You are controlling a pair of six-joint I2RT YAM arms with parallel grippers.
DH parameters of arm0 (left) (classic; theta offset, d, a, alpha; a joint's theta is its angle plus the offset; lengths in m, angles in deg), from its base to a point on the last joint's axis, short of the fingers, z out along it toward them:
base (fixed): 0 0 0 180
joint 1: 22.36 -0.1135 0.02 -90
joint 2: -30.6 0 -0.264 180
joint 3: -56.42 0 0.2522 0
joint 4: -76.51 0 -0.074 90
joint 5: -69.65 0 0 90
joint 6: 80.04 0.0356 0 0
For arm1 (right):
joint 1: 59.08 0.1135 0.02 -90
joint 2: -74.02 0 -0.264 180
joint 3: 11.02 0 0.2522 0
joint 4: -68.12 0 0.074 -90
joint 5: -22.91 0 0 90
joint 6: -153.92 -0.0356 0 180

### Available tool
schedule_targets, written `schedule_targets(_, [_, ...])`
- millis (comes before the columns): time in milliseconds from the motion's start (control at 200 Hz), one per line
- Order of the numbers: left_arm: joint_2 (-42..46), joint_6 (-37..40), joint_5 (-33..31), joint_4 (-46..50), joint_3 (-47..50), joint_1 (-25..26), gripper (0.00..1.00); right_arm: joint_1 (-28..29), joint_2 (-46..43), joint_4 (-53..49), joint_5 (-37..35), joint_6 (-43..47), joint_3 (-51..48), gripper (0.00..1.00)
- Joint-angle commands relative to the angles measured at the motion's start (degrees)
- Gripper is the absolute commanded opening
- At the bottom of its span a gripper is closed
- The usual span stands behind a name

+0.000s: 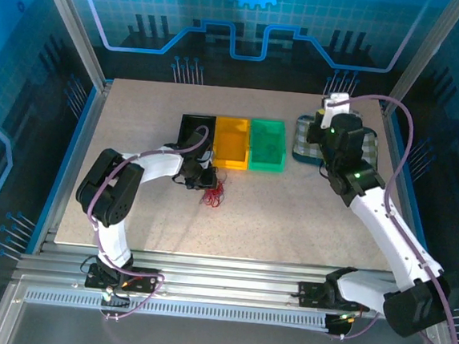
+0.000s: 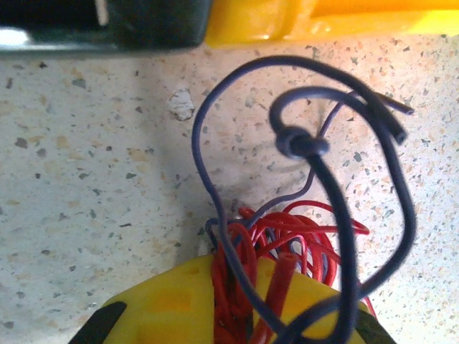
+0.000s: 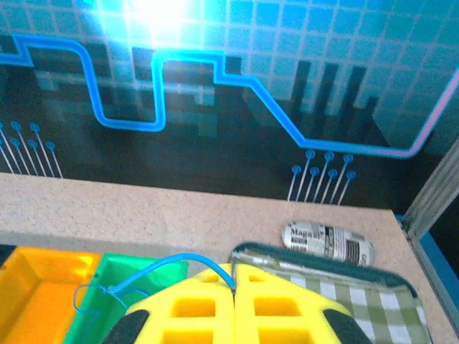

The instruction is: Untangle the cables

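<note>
Left side, nearest first. The left gripper (image 2: 240, 315) was clamped on the cable bunch (image 2: 287, 236), low over the table (image 2: 86, 179). Red strands ran down between the yellow fingers, packed tight. The grip sat on the dense part of the bunch, probably to anchor it while loose lengths are drawn out.

A dark blue cable (image 2: 343, 215) left the same pinch, looped wide past the red strands and curled back on itself at a small knot (image 2: 296, 142) (true knot or just a wrap, could not tell). Its two cut ends lay side by side near the orange bin (image 2: 323, 21). The bunch rested on bare table just in front of the black bin (image 2: 143, 21) and the orange bin, inside neither.

Right side, farther back. The right gripper (image 3: 234, 276) had its fingers pressed flat together, high above the left side of the checked tray (image 3: 323, 261), beside the green bin (image 1: 269, 123). A thin blue cable (image 3: 168, 261) emerged from the seam at the fingertips and arched down toward the green bin. I judged it pinched: one strand already separated and held there for sorting. Beyond the tray lay a printed roll (image 3: 326, 244), then the back wall (image 3: 215, 107).
</note>
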Motion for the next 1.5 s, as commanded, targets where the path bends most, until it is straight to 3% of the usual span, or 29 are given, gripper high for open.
schedule_targets(0, [2.0, 1.0, -4.8, -1.5, 1.6, 0.5, 0.0, 0.8, 2.5, 5.0, -0.4, 3.5, 5.8, 0.0])
schedule_targets(405, [2.2, 1.0, -5.8, -1.9, 1.2, 0.5, 0.0, 1.0, 15.4, 7.0, 1.5, 6.2, 15.8, 0.0])
schedule_targets(1046, [0.7, 1.6, -6.0, -0.8, -0.5, 0.1, 0.0, 0.9, 23.0, -2.6, 2.5, -1.6, 9.5, 0.0])
schedule_targets(1491, [-0.6, 1.6, -5.6, 0.4, -2.4, 0.0, 0.0, 0.8, 29.1, -13.3, -2.0, -5.4, 10.5, 0.0])
